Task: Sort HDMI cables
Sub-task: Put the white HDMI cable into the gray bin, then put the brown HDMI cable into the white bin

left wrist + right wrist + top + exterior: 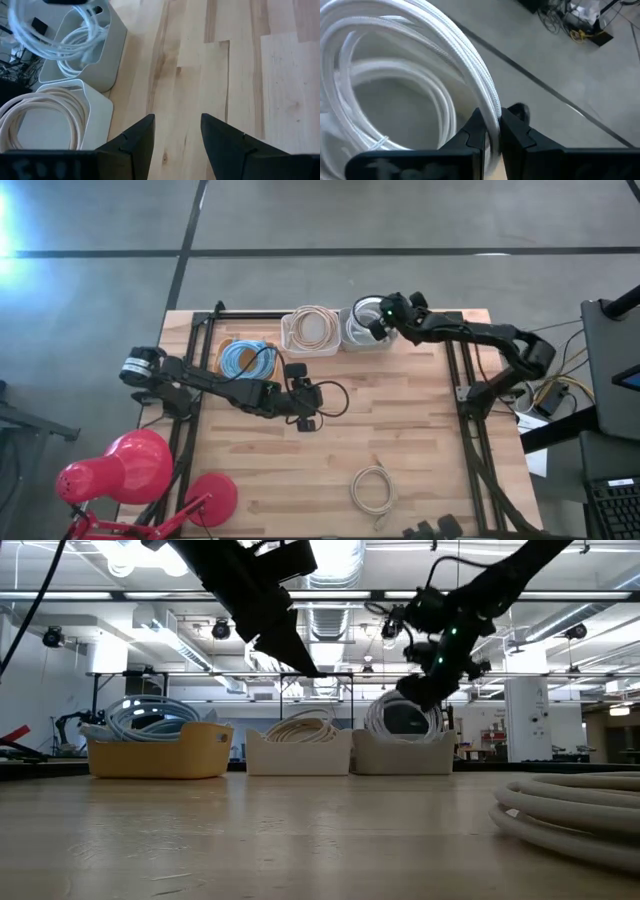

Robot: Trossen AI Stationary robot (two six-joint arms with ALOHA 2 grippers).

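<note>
Bright overhead light, glare upper left, foreground blur.

From above I see my right gripper (pixel 372 323) at the top centre of the frame, over the white bin (pixel 366 338), closed on a white coil (pixel 358 320). Left of it stands the beige bin (pixel 310 345) with beige coils (pixel 313 326), then the yellow bin (pixel 228 346) with blue coils (pixel 246 359). My left gripper (pixel 306 423) hangs over bare table (pixel 420 430), centre frame. One beige coil (pixel 373 489) lies at lower centre.
</note>
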